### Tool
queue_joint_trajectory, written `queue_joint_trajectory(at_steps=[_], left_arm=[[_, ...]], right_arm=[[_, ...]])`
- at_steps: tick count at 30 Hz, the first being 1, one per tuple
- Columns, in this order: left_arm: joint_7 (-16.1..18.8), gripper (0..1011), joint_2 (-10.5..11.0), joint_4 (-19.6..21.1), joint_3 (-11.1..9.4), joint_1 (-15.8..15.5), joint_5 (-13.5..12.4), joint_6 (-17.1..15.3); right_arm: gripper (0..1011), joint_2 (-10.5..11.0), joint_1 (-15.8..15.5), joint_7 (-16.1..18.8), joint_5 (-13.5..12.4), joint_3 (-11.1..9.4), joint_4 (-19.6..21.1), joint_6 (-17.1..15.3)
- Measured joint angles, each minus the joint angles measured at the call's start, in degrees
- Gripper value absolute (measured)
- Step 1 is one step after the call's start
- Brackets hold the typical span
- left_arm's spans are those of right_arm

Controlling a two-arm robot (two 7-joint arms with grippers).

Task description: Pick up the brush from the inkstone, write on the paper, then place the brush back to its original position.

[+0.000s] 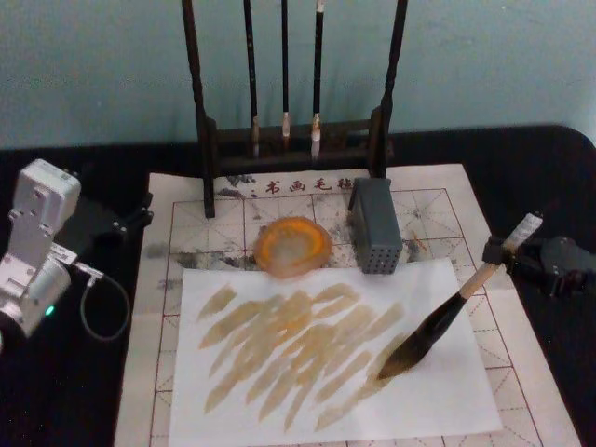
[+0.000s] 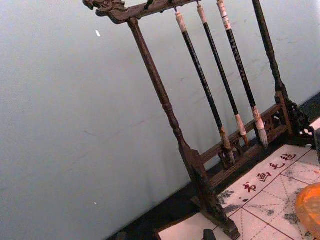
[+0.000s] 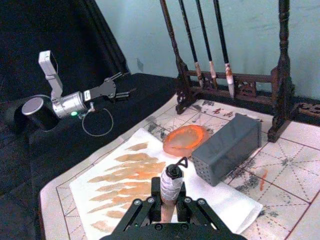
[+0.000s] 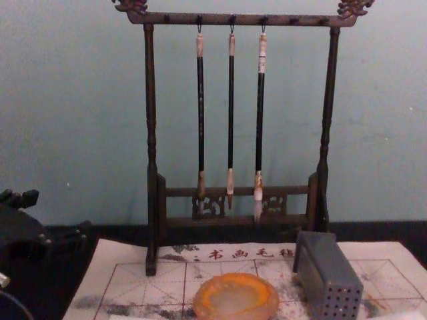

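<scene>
My right gripper (image 1: 503, 253) is shut on the tan handle of the brush (image 1: 447, 312), which slants down to the left. Its dark bristles touch a white sheet (image 1: 447, 396) covered in tan strokes. That sheet lies on the red-grid paper (image 1: 428, 209). From the right wrist, the fingers (image 3: 145, 210) clamp the handle just below the brush's white end and wire loop (image 3: 172, 175). The orange-brown inkstone (image 1: 293, 246) sits bare behind the white sheet, also seen from the chest (image 4: 235, 297). My left gripper (image 1: 140, 212) rests open at the left, off the paper.
A grey perforated block (image 1: 374, 237) stands right of the inkstone. A dark wooden rack (image 1: 209, 140) with three thin hanging brushes (image 1: 285, 84) stands at the back edge of the paper. Black cloth (image 1: 559, 372) surrounds the paper.
</scene>
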State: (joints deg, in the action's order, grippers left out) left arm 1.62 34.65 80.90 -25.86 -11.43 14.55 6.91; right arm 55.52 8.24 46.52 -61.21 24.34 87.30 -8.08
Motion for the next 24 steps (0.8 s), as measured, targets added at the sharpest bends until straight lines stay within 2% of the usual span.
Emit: queue_joint_trajectory(at_steps=[6,15,24], left_arm=[[0.0,1001,0.0,0.0,0.0,0.0,0.0,0.0],[0.0,1001,0.0,0.0,0.0,0.0,0.0,0.0],[0.0,1001,0.0,0.0,0.0,0.0,0.0,0.0]], right_arm=[[177,0.0,-0.8,-0.5,-0.6,-1.2,0.0,0.9],[177,-1.8,-2.4,-0.6,-3.8,-4.1,-0.1,2.9],[177,-3.9,-1.9,-0.8,-5.0,-4.4,-1.0,2.8]])
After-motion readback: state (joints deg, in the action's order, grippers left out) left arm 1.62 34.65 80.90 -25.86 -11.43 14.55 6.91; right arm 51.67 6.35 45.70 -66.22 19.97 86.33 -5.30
